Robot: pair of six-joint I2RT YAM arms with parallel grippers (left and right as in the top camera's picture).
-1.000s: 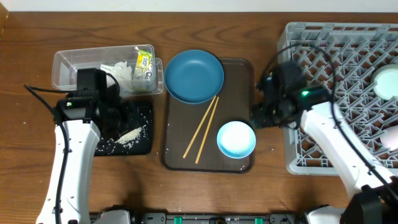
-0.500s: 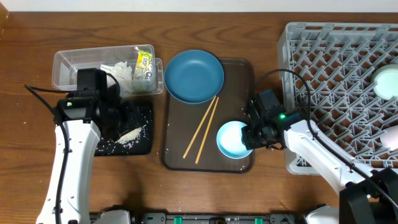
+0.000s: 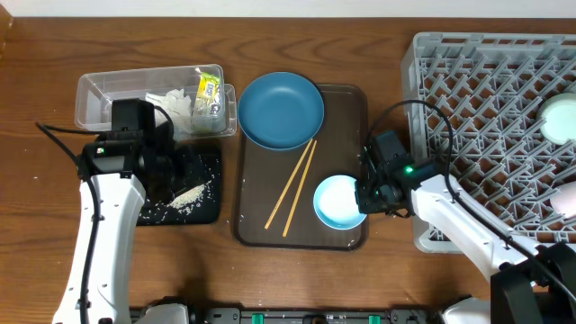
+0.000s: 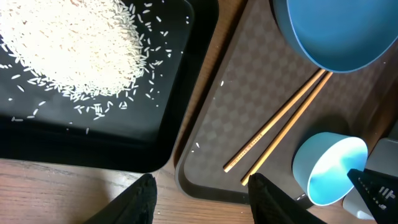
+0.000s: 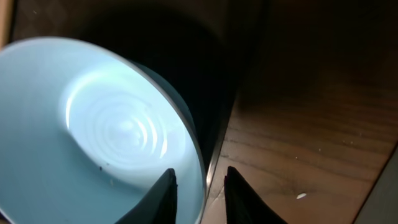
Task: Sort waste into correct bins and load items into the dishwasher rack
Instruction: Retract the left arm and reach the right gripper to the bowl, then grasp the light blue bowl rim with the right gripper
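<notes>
One second on, your right gripper [image 5: 199, 182] reached the bowl [image 3: 340, 200], jaws apart astride its rim. Left gripper [image 4: 202, 185] gapes empty.

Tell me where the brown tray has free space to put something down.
Bare: the brown tray left of the chopsticks, and right of them above the pale bowl. Crowded: by the blue plate and right gripper.
</notes>
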